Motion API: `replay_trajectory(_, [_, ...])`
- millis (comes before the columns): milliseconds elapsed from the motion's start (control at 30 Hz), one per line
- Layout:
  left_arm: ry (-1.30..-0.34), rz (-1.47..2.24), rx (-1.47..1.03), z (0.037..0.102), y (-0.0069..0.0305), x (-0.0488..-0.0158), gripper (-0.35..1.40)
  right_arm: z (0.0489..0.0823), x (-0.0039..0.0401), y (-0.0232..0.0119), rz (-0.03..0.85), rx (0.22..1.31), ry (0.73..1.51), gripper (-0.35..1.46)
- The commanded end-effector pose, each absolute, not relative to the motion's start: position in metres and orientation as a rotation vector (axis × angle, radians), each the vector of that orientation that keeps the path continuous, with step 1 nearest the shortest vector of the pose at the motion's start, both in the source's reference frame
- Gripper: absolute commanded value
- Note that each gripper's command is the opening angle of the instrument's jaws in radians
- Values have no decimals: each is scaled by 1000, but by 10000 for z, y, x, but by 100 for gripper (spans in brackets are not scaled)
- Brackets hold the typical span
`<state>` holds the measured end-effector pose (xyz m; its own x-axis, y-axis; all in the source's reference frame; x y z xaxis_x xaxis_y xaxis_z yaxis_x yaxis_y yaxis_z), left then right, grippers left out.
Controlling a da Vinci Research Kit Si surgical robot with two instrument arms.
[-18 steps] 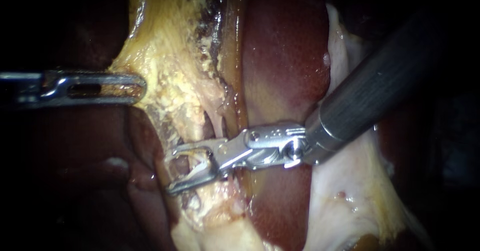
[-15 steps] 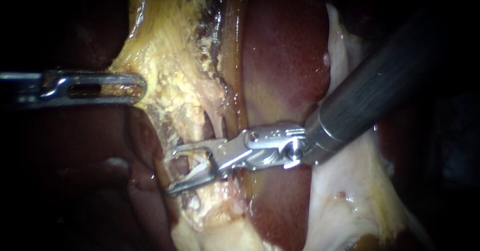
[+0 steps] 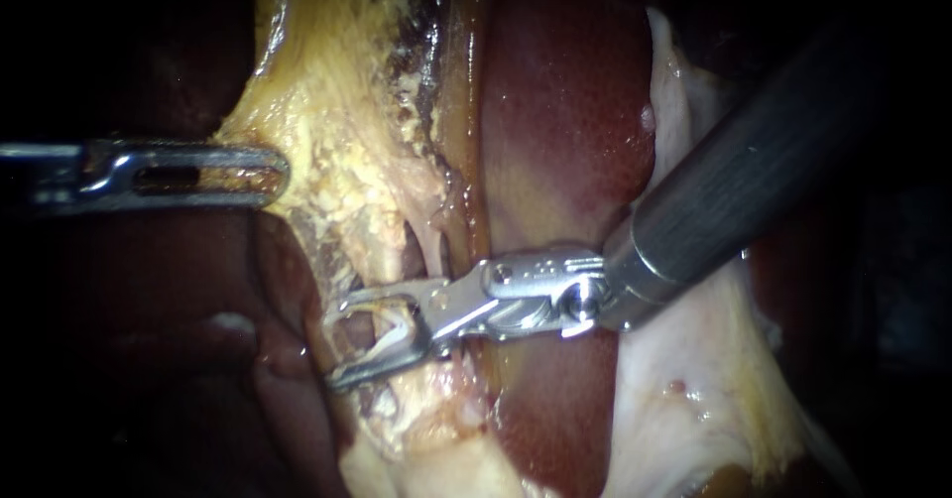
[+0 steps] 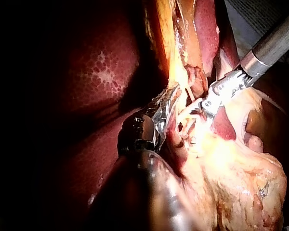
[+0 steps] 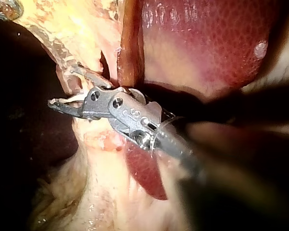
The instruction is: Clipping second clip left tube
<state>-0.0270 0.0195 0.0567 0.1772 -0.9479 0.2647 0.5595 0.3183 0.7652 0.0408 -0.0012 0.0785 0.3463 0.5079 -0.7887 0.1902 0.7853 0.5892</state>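
My right instrument [image 3: 335, 345] comes in from the upper right and its jaws stand open, one on each side of a thin pale tube [image 3: 383, 321] that runs down through yellow fatty tissue [image 3: 337, 111]. A pale strip shows inside the jaws. The right wrist view shows the same jaws [image 5: 55, 104] ahead of the metal wrist, with the tube [image 5: 86, 75] passing into them. My left instrument [image 3: 266, 173] reaches in from the left, its slotted jaws shut on the edge of the yellow tissue and holding it taut. In the left wrist view its jaws [image 4: 164, 109] are partly buried in tissue.
Dark red liver [image 3: 565, 121] lies behind the right instrument's wrist and shaft. Pale glistening tissue [image 3: 674, 399] spreads under the shaft at the lower right. More dark liver [image 3: 178, 359] fills the lower left. A second thin strand [image 3: 426, 235] runs just above the open jaws.
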Motion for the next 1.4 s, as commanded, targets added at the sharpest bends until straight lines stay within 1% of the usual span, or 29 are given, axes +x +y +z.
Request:
replay_trajectory(33, [-822,-1152,582,567,196,-268,-35,785,408,-13,227,677,1225,52])
replay_trajectory(200, [-818,-1160,567,564,207,-253,-35,777,403,-16,222,682,1226,53])
replay_trajectory(400, [-818,-1167,556,564,214,-238,-35,748,390,-15,225,690,1232,53])
replay_trajectory(567, [-818,-1167,556,564,214,-237,-35,720,372,-4,247,686,1241,53])
replay_trajectory(767, [-818,-1168,554,563,215,-234,-35,704,339,15,270,683,1238,54])
replay_trajectory(933, [-819,-1172,551,560,218,-232,-35,706,326,20,277,680,1237,54])
replay_trajectory(1400, [-827,-1173,549,551,216,-231,-35,740,332,8,304,689,1223,54])
